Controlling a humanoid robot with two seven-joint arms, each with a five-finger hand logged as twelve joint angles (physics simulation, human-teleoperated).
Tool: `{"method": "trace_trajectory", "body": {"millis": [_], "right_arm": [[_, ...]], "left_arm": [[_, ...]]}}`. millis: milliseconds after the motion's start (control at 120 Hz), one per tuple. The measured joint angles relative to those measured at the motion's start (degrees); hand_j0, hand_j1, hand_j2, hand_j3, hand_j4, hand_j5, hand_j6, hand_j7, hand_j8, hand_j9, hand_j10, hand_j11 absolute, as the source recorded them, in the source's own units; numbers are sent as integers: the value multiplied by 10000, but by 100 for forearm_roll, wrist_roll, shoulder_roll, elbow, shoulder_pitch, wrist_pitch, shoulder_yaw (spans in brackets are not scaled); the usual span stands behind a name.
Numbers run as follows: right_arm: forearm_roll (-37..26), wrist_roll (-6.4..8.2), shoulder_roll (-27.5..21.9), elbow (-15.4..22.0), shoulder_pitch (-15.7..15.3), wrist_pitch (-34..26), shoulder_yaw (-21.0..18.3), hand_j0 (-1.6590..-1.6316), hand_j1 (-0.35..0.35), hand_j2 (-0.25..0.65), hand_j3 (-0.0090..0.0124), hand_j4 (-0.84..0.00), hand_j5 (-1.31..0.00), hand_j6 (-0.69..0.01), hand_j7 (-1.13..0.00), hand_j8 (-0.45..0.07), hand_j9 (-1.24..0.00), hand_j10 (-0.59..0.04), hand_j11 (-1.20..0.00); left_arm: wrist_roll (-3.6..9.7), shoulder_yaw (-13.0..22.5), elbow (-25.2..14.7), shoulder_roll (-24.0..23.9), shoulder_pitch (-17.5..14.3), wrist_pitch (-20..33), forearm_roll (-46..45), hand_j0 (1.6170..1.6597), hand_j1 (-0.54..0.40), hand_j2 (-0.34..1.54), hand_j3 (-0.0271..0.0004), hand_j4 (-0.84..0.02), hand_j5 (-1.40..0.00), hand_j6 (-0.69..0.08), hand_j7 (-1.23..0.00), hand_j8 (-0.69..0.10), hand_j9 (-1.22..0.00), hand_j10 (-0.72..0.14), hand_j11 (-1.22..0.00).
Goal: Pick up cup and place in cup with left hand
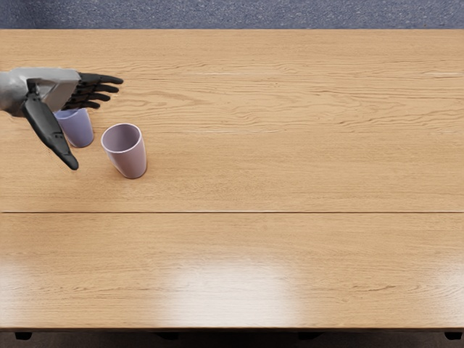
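One pink cup stands upright just beside the blue cup, whose rim my left hand partly hides, open, thumb spread from my fingers. Beneath lies the wooden table, glossy nearer me; beyond, speckled bluish floor.

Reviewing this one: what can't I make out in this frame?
- Head view: part of the blue cup's rim, covered by the left robot hand.
- Head view: whether that hand touches the blue cup; it overlaps the cup from this single angle.
- Head view: the rest of the left arm, cut off by the left edge.
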Motion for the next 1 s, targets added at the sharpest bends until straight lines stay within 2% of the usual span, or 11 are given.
{"method": "trace_trajectory", "body": {"millis": [50,117,258,325,408,558,708,1000], "right_arm": [[0,0,0,1,-3,0,0,-16581,-3491,0,0,-4,-1,-5,0,-4,0,-2,0],[0,0,0,-1,-5,0,0,-16581,-3491,0,0,-4,-1,-5,0,-4,0,-2,0],[0,0,0,1,-6,0,0,-16581,-3491,0,0,-4,-1,-6,0,-4,0,-3,0],[0,0,0,1,-7,0,0,-16581,-3491,0,0,-3,-1,-5,0,-3,0,-2,0],[0,0,0,0,-7,0,0,-16581,-3491,0,0,-4,-1,-6,0,-4,0,-3,0],[0,0,0,1,-7,0,0,-16581,-3491,0,0,-5,-1,-6,0,-5,-1,-3,0],[0,0,0,1,-7,0,0,-16581,-3491,0,0,-5,-1,-7,0,-5,-1,-3,0],[0,0,0,1,-7,0,-1,-16581,-3491,0,0,-6,-1,-7,0,-5,-1,-3,0]], "left_arm": [[3,14,-36,-226,-233,1,421,16581,3425,18,0,-74,-81,-78,-80,-76,-79,-71,-78],[5,34,-70,-782,-142,2,1209,16581,3420,18,0,-78,-85,-82,-84,-80,-84,-75,-83],[7,225,-103,-1511,-151,145,3040,16581,3415,21,0,-87,-92,-93,-91,-90,-90,-83,-89],[7,485,-104,-1570,-171,568,3837,16581,3417,21,0,-86,-90,-93,-88,-90,-87,-82,-87],[7,777,-96,-1576,-123,936,4355,16581,3424,22,0,-83,-84,-91,-83,-88,-82,-79,-81],[7,1057,183,-1956,-101,1392,4637,16581,3457,20,0,-59,-50,-68,-49,-65,-47,-55,-47],[7,1205,305,-2062,44,1776,4626,16581,3479,19,0,-45,-29,-55,-28,-52,-26,-40,-25],[7,1537,973,-2263,-74,1926,4123,16581,3487,19,0,-39,-21,-49,-19,-46,-18,-34,-17]]}}
